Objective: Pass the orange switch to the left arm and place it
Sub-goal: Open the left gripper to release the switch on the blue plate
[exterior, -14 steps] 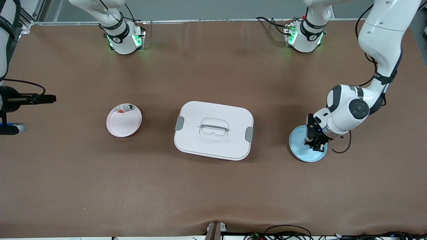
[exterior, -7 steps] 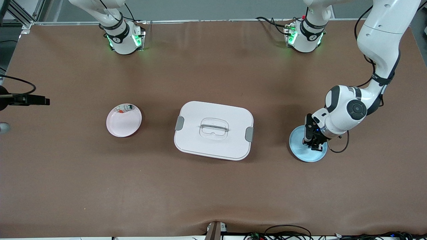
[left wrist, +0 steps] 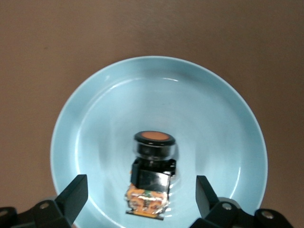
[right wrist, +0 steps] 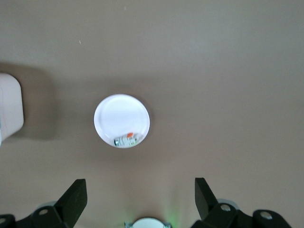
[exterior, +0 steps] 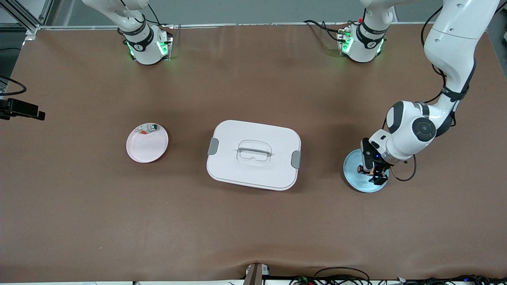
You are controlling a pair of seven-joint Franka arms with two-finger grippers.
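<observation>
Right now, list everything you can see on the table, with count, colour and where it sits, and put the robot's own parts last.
Orange switch: one, orange and black, lying in the blue plate.
Blue plate: one, light blue, toward the left arm's end of the table.
Box: one, white with grey side clips and a clear handle, mid-table between the two plates.
Pink plate: one, pale pink, toward the right arm's end of the table.
Small part: one, whitish-clear with green and red bits, on the pink plate's rim.
Left end effector: one, black, open, low over the blue plate with a finger on either side of the switch.
Right end effector: one, black, open, high over the table above the pink plate.
</observation>
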